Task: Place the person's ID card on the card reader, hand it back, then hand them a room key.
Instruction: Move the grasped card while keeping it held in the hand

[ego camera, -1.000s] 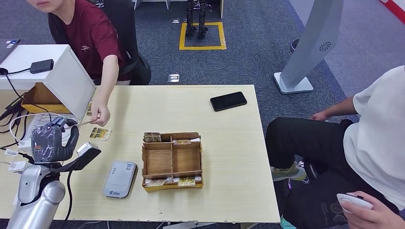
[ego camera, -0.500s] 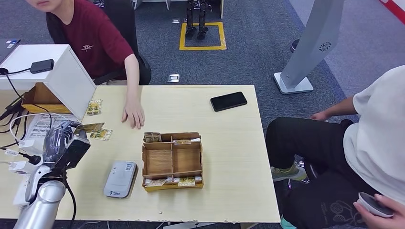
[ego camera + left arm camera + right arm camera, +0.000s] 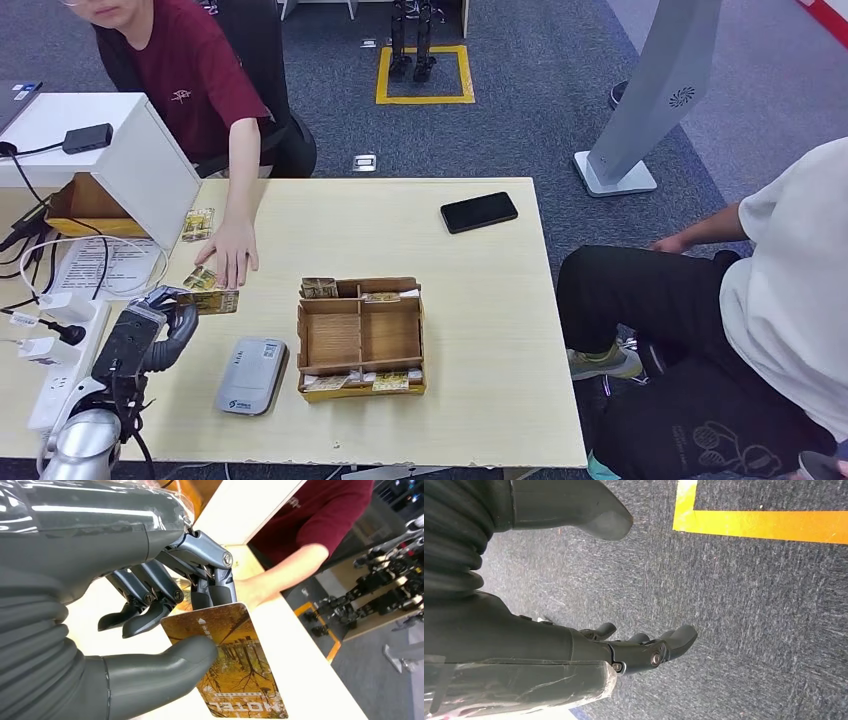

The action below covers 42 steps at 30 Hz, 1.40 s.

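My left hand [image 3: 160, 325] is at the table's left side and pinches a yellow-brown card [image 3: 212, 300] between thumb and fingers. In the left wrist view the card [image 3: 232, 665] carries an autumn-tree picture and the word HOTEL, with my thumb [image 3: 165, 662] pressed on its face. The grey-white card reader [image 3: 252, 375] lies on the table just right of that hand, nothing on it. A wooden divided tray [image 3: 360, 338] with cards along its edges stands beside the reader. The person's hand [image 3: 228, 258] rests flat on the table over another card [image 3: 203, 277]. My right hand [image 3: 634, 650] hangs over the floor, holding nothing.
A black phone [image 3: 478, 212] lies at the table's far right. A white box [image 3: 110, 150] and cables stand at the far left, with one more card [image 3: 198, 224] beside it. A second person [image 3: 790, 300] in a white shirt sits at the right.
The person passed the card into my left hand, which then turned and lowered toward the table. The person's hand drew back, then settled on the table.
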Each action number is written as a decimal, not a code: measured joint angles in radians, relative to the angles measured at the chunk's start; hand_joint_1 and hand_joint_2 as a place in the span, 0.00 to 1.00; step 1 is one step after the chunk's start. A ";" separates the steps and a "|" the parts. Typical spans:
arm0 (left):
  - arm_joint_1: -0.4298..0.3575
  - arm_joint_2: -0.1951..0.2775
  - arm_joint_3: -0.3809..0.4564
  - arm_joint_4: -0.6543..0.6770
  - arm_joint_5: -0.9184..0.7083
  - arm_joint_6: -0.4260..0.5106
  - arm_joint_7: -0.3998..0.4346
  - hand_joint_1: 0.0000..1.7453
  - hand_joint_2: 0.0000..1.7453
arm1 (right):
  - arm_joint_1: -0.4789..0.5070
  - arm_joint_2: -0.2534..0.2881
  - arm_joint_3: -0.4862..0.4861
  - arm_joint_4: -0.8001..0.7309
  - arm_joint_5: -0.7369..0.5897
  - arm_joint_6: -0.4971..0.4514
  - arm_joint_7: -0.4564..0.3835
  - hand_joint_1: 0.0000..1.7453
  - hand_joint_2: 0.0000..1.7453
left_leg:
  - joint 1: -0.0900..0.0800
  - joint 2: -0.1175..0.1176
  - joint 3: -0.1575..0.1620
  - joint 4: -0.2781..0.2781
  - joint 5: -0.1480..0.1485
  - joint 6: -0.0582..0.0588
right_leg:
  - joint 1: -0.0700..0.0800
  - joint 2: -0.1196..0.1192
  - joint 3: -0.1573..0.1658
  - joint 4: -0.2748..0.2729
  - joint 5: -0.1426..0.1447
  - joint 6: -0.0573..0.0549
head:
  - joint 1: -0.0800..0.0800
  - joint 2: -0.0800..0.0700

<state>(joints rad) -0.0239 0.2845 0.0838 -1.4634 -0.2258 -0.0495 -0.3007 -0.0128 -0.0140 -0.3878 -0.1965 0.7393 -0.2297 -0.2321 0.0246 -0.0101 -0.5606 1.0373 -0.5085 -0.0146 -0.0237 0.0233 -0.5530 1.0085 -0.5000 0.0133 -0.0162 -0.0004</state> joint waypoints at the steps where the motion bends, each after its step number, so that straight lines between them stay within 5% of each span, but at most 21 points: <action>1: 0.009 0.001 0.004 -0.008 0.007 -0.008 0.003 1.00 1.00 | 0.000 0.000 -0.003 0.000 0.000 -0.001 0.001 0.00 1.00 | 0.000 0.000 0.000 0.000 0.000 0.000 | 0.000 0.000 0.000 0.000 0.000 0.000 | 0.000 0.000; 10: 0.139 0.016 0.064 -0.068 0.046 -0.065 0.019 1.00 1.00 | 0.006 0.004 -0.031 0.000 -0.005 -0.008 -0.003 0.00 1.00 | 0.000 0.000 0.000 0.000 0.000 0.000 | 0.000 0.000 0.000 0.000 0.000 0.000 | 0.000 0.000; 21: 0.186 0.012 0.089 -0.093 0.036 -0.080 0.018 1.00 1.00 | 0.006 0.009 -0.044 0.000 -0.008 -0.010 -0.002 0.00 1.00 | 0.000 0.000 0.001 0.000 0.000 0.000 | 0.000 0.000 0.001 0.000 0.000 0.000 | 0.000 0.000; 32: 0.292 -0.077 0.145 -0.125 -0.054 -0.110 0.018 1.00 1.00 | 0.011 0.017 -0.080 0.000 -0.004 -0.019 0.001 0.00 1.00 | 0.000 -0.001 0.000 0.000 0.000 0.000 | 0.000 -0.001 0.001 0.000 -0.001 0.001 | 0.000 0.000; 42: 0.286 -0.167 0.143 -0.125 -0.058 -0.112 0.038 1.00 1.00 | 0.011 0.024 -0.089 0.000 0.019 -0.022 0.009 0.00 1.00 | 0.000 -0.001 0.001 0.000 0.000 0.000 | 0.000 -0.002 0.001 0.000 -0.001 0.001 | 0.000 0.000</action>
<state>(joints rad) 0.2618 0.1171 0.2265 -1.5885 -0.2843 -0.1612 -0.2625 -0.0018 0.0104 -0.4765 -0.1961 0.7580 -0.2513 -0.2232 0.0246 -0.0112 -0.5593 1.0373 -0.5086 -0.0144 -0.0238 0.0218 -0.5516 1.0082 -0.5005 0.0142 -0.0162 -0.0004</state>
